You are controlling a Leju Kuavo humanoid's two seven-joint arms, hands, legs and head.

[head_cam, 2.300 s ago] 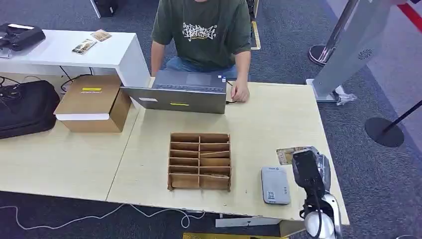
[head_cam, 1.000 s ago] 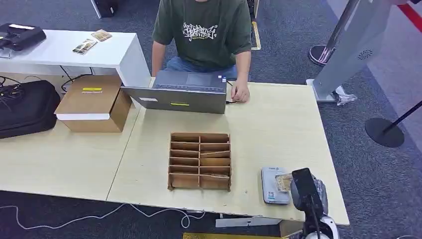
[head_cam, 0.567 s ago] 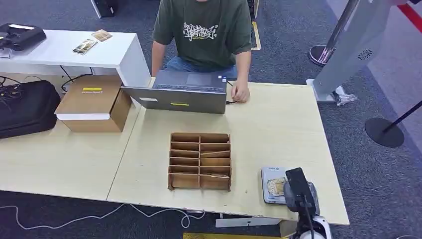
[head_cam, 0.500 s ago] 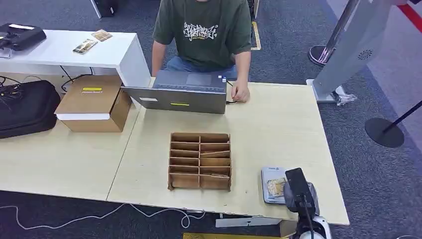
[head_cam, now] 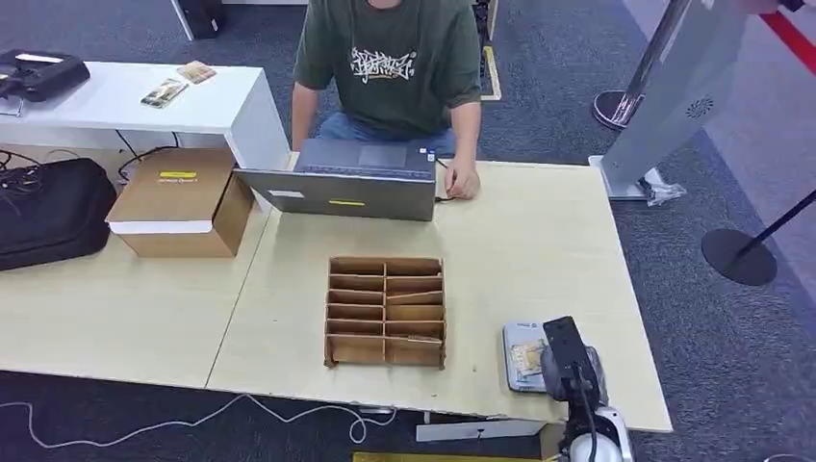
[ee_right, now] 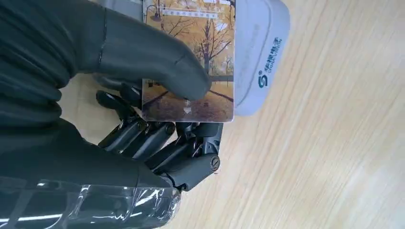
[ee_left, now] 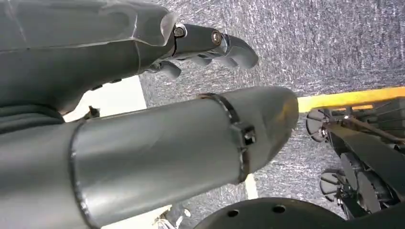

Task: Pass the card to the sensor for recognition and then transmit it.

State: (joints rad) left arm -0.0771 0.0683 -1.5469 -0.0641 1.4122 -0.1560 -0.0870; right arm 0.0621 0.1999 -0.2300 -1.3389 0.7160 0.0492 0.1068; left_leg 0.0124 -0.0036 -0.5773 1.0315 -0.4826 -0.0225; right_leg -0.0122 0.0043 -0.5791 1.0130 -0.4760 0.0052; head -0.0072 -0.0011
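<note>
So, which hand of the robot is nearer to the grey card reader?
Right. The right hand holds the card over the card reader; the left hand hangs over carpet, away from it.

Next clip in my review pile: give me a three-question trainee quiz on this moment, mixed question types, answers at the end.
1. True or false: the right hand holds the card over the grey sensor.
2. Multiple choice: where does the cardboard organizer stand relative to the laptop?
A. Behind it, by the person
B. On the robot's side of it
C. On the white desk
3. Fill in: the picture printed on the card shows ____ with yellow leaves.

Key
1. True; the thumb presses on the card's face and the fingers lie beneath it.
2. B.
3. Trees.
</note>
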